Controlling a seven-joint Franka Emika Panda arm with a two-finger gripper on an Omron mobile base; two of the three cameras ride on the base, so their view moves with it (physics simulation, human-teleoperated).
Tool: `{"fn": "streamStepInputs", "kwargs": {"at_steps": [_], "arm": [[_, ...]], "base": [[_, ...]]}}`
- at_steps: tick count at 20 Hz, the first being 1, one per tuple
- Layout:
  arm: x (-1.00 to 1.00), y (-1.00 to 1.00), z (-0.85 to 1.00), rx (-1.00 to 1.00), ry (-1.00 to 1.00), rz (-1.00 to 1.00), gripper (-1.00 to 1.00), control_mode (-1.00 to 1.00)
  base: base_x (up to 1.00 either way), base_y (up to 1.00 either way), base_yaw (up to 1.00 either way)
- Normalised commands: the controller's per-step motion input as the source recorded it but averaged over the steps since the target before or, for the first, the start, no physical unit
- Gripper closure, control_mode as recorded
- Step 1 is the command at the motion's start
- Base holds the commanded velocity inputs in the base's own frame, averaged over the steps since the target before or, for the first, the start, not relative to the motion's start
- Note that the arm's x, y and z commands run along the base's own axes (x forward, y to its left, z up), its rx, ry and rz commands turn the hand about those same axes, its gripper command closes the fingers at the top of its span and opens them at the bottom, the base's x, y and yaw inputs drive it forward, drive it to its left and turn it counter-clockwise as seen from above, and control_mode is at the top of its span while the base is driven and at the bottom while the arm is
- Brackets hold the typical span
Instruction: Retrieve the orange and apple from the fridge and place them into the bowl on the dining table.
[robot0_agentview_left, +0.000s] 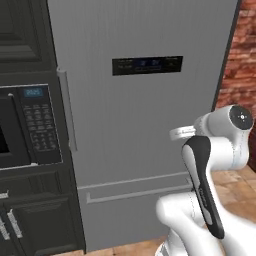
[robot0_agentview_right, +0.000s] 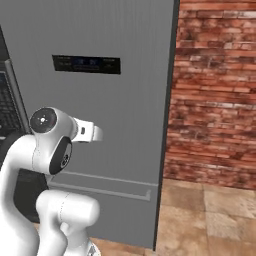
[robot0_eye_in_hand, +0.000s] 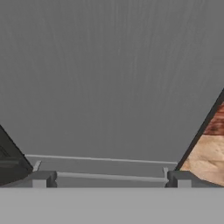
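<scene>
The tall grey fridge (robot0_agentview_left: 140, 125) (robot0_agentview_right: 100, 100) stands shut right in front of me, its black display panel (robot0_agentview_left: 147, 65) (robot0_agentview_right: 86, 64) high on the door. Its long vertical handle (robot0_agentview_left: 67, 110) runs down the left edge. With the door shut, the orange and the apple are hidden; the bowl and the dining table are out of view. In the hand view my gripper (robot0_eye_in_hand: 111, 180) is open and empty. Its fingertips (robot0_eye_in_hand: 41, 179) are spread wide, facing the fridge door (robot0_eye_in_hand: 109, 78) just above the lower drawer's horizontal handle (robot0_eye_in_hand: 109, 176) (robot0_agentview_left: 135, 192).
A black microwave (robot0_agentview_left: 25, 130) with a keypad sits in dark cabinets (robot0_agentview_left: 35, 220) left of the fridge. A red brick wall (robot0_agentview_right: 215, 90) (robot0_agentview_left: 240, 60) stands to its right. Tan tiled floor (robot0_agentview_right: 210, 215) (robot0_eye_in_hand: 210, 157) lies below the wall.
</scene>
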Motion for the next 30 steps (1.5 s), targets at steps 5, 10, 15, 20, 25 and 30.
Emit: {"fn": "streamStepInputs", "kwargs": {"at_steps": [5, 10, 15, 20, 25, 30], "arm": [[0.0, 0.0, 0.0, 0.0, 0.0, 0.0, -1.0, 1.0], [0.0, 0.0, 0.0, 0.0, 0.0, 0.0, -1.0, 1.0], [0.0, 0.0, 0.0, 0.0, 0.0, 0.0, -1.0, 1.0], [0.0, 0.0, 0.0, 0.0, 0.0, 0.0, -1.0, 1.0], [0.0, 0.0, 0.0, 0.0, 0.0, 0.0, -1.0, 1.0], [0.0, 0.0, 0.0, 0.0, 0.0, 0.0, -1.0, 1.0]], "base": [[-0.3, 0.49, 0.0], [-0.13, 0.75, 0.0], [-0.16, 0.81, 0.0], [-0.31, 0.56, 0.0], [-0.5, 0.27, 0.0], [-0.46, 0.27, 0.0]]}}
